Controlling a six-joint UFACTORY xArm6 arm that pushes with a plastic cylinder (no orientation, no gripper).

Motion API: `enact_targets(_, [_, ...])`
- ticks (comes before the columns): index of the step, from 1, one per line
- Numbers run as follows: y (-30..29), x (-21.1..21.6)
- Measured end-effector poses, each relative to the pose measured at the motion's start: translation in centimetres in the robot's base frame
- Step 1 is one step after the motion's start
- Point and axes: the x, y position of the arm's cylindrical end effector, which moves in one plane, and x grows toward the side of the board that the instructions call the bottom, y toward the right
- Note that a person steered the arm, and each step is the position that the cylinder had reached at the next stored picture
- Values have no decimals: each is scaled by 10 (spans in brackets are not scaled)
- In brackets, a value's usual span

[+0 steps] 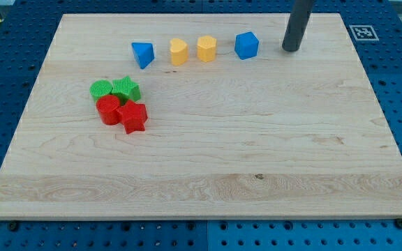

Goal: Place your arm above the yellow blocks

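Observation:
Two yellow blocks sit side by side near the view's top: a yellow heart-like block [179, 52] and a yellow hexagonal block [206, 49]. A blue triangular block [142, 54] lies to their left and a blue cube [246, 45] to their right. My rod comes down from the view's top right, and my tip [291, 49] rests on the board to the right of the blue cube, well to the right of the yellow blocks.
A cluster lies at the view's left: a green round block [101, 89], a green star block [126, 88], a red round block [108, 109] and a red star block [133, 117]. The wooden board [208, 174] sits on a blue perforated table.

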Motion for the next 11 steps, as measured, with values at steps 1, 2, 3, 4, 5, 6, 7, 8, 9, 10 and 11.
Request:
enact_targets(1, [-30,-58])
enact_targets(2, [-67,-77])
enact_targets(3, [-95,-68])
enact_targets(4, [-133,-55])
enact_targets(5, [-159,-44])
enact_targets(6, [-164,-30])
enact_targets(7, [-164,-14])
enact_targets(8, [-176,-13])
enact_targets(9, [-187,-13])
enact_targets(10, [-190,-12])
enact_targets(11, [-192,-7])
